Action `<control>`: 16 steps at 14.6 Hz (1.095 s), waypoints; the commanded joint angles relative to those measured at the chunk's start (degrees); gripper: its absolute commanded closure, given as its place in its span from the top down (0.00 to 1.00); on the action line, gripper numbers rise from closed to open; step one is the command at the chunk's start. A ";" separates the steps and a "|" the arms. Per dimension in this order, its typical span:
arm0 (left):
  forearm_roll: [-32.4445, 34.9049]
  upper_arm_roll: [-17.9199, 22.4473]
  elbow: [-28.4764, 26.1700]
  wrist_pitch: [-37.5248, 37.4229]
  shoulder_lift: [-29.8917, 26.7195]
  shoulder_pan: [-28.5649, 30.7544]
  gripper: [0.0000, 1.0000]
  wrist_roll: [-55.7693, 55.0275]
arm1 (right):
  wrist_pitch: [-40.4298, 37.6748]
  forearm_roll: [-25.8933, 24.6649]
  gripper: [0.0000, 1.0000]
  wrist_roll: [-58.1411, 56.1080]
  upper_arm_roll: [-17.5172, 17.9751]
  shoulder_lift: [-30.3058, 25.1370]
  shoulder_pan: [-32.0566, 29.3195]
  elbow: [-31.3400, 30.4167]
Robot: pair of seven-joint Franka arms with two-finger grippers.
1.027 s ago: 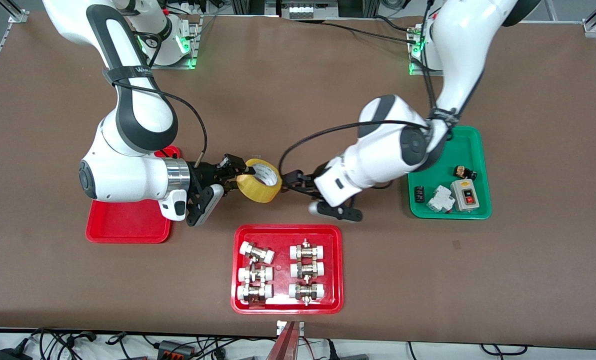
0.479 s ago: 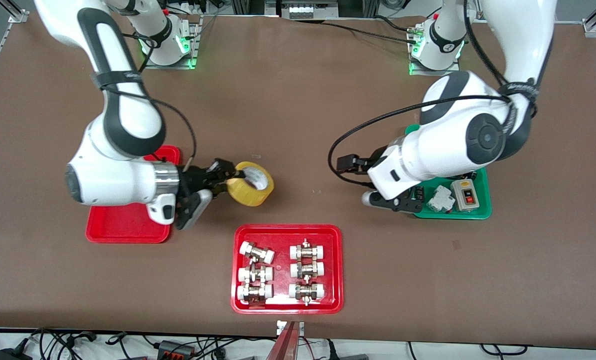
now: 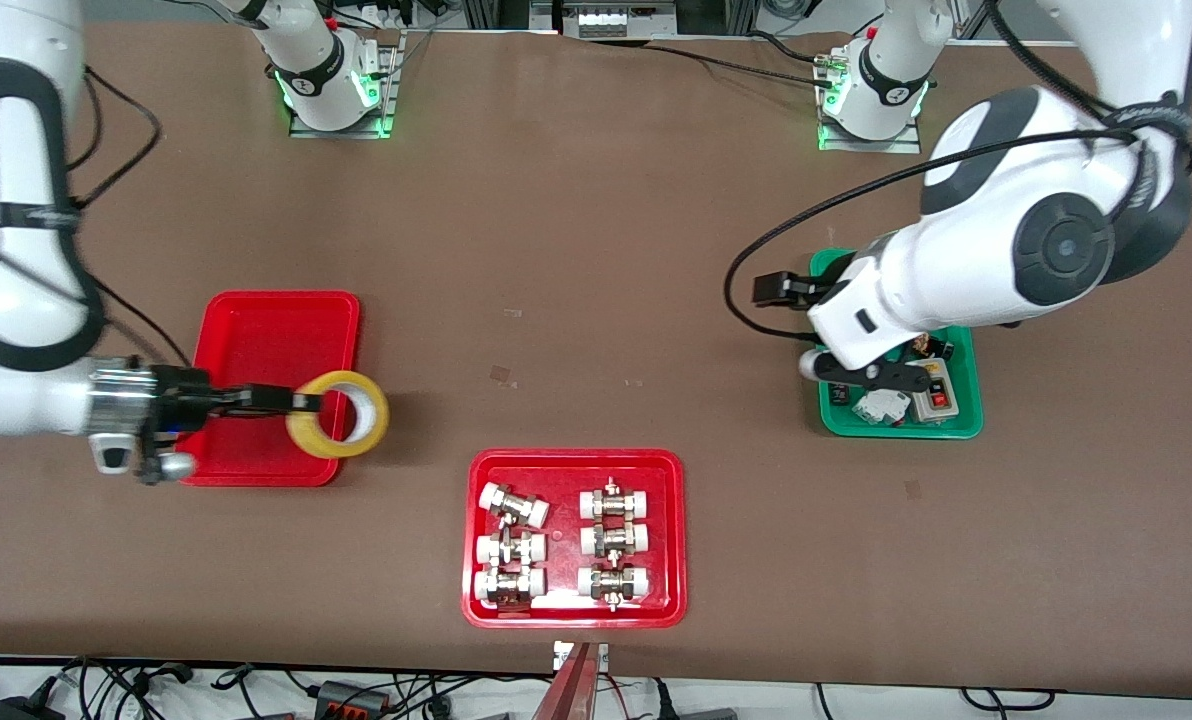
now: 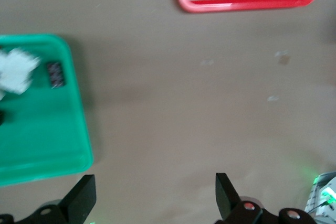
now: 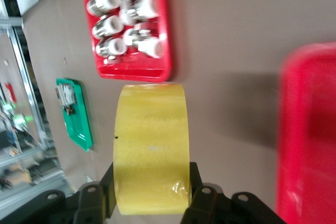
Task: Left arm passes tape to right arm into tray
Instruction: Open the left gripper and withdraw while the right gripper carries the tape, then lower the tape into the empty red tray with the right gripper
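Observation:
The yellow tape (image 3: 338,414) is clamped by its rim in my right gripper (image 3: 306,402), which is shut on it. It hangs over the edge of the plain red tray (image 3: 281,335), at the corner toward the fittings tray. In the right wrist view the tape (image 5: 151,148) sits between the black fingers (image 5: 195,182), with the red tray (image 5: 310,129) beside it. My left gripper (image 3: 771,290) is open and empty, over the table beside the green tray (image 3: 964,425). Its fingers (image 4: 83,199) stand wide apart in the left wrist view.
A red tray of white-capped metal fittings (image 3: 574,610) lies near the front edge, also in the right wrist view (image 5: 168,51). The green tray holds a switch box (image 3: 931,388) and small parts, under the left arm's wrist. Both arm bases stand along the top.
My right arm has swung the tape from the table's middle to the plain red tray's edge. My left arm has let go and drawn back toward the green tray, its gripper open.

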 commanded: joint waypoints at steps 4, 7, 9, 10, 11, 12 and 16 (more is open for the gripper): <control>9.17 -0.67 0.02 -7.43 -2.49 1.84 1.00 -0.12 | -7.03 -0.20 0.25 -4.95 1.44 5.73 -10.43 -2.52; 9.35 -0.23 0.11 -7.52 -2.67 3.24 1.00 -0.12 | -7.04 -2.21 0.25 -14.37 1.44 7.58 -13.43 -4.19; 13.02 -0.31 1.94 -7.61 -2.76 3.52 1.00 -0.12 | -7.12 -5.19 0.25 -17.80 1.44 7.94 -14.74 -4.89; 15.57 -0.49 2.39 -7.52 -2.76 3.08 1.00 -0.30 | -7.12 -5.29 0.25 -19.30 1.44 8.03 -15.10 -5.85; 17.86 -0.58 2.39 -7.35 -2.67 2.81 1.00 -0.47 | -7.04 -5.29 0.26 -20.01 1.44 8.38 -15.36 -6.39; 18.92 -0.67 2.39 -7.35 -2.67 2.99 1.00 -0.30 | -6.86 -5.38 0.26 -20.36 1.44 8.47 -15.28 -6.48; 18.85 -0.67 2.39 -7.61 -3.02 3.60 1.00 0.05 | -4.76 -5.29 1.00 -20.19 1.53 8.82 -14.23 -6.39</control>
